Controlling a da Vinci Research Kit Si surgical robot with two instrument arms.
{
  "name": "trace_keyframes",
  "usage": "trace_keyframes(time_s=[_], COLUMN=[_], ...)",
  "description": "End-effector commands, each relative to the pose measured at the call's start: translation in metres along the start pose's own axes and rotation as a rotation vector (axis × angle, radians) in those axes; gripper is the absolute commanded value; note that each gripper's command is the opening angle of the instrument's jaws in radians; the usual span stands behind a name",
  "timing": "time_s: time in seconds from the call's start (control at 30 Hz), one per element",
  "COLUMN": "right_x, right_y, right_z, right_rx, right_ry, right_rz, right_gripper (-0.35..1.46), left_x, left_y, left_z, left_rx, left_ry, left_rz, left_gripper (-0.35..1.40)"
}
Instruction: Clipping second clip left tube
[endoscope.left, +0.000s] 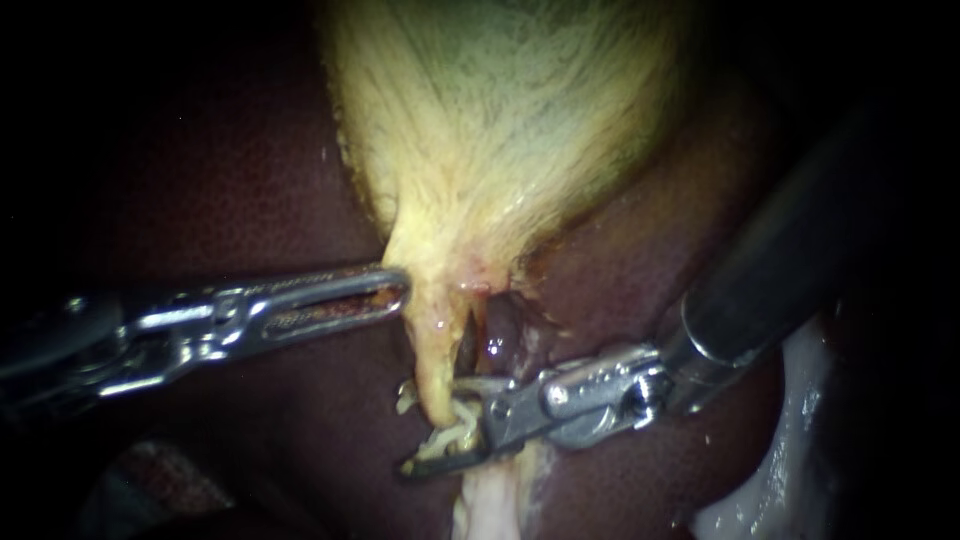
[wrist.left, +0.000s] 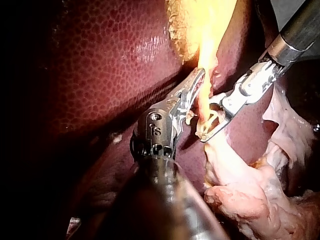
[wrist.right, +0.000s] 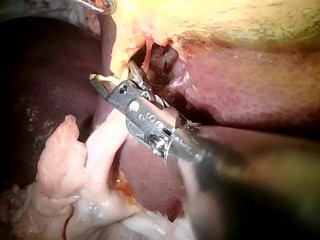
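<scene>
The yellow gallbladder (endoscope.left: 500, 110) narrows to a neck that runs down into the left tube (endoscope.left: 432, 345); a thinner strand (endoscope.left: 475, 325) lies just right of it across a dark slit. My left instrument (endoscope.left: 402, 290) comes in level and is shut on the neck's left edge, as the left wrist view (wrist.left: 200, 76) also shows. My right instrument (endoscope.left: 432, 425) stands open around the tube's lower end, with a white clip (endoscope.left: 455, 432) between its jaws. The left wrist view shows those jaws (wrist.left: 206, 120) spread in a V astride the tube.
Dark red liver (endoscope.left: 250, 180) lies around and behind everything. Pale fatty tissue (endoscope.left: 490, 505) hangs below the right instrument's jaws, and a whitish fold (endoscope.left: 790, 440) sits at the lower right. The right shaft (endoscope.left: 790, 240) crosses the upper right.
</scene>
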Motion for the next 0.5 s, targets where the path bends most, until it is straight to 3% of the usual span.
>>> trace_keyframes(time_s=[0.03, 0.07, 0.17, 0.5], right_x=[-0.0001, -0.0001, -0.0004, -0.0005], right_y=[0.0000, 0.0000, -0.0003, 0.0002], right_z=[-0.0002, -0.0003, -0.0013, -0.0021], right_rx=[0.001, 0.002, -0.005, -0.011], right_ry=[-0.010, -0.015, -0.056, -0.076], right_rz=[0.001, 0.007, 0.078, 0.113], right_gripper=[0.39, 0.32, -0.34, -0.35], left_x=[0.0000, 0.0000, 0.0001, 0.0001], left_y=[0.0000, 0.0000, 0.0000, -0.0001], left_z=[0.0000, 0.0000, 0.0000, 0.0001], left_rx=[0.001, 0.001, 0.001, 0.000], left_ry=[0.000, 0.000, 0.000, 0.000], left_rz=[0.000, 0.000, 0.000, 0.001], left_gripper=[-0.35, -0.35, -0.35, -0.35])
